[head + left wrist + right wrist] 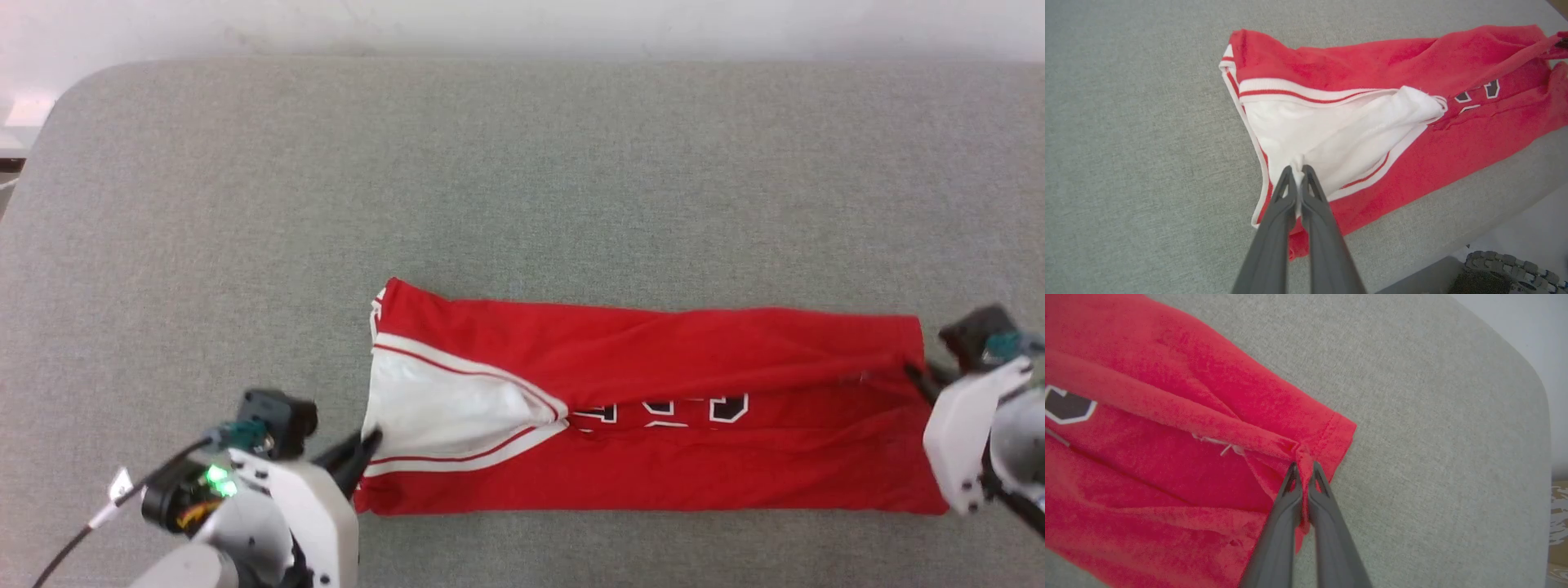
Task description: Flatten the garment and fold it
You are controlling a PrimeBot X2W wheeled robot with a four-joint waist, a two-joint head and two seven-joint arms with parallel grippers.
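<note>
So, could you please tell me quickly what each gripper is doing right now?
Left gripper: shut, pinching the white sleeve of the garment.
Right gripper: shut, pinching the garment's red hem.

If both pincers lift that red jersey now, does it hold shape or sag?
Likely floppy: the red-and-white knit jersey creases where the left pincer pinches its white sleeve. Probably sags between it and the right pincer. Looks light: thin folds.
</note>
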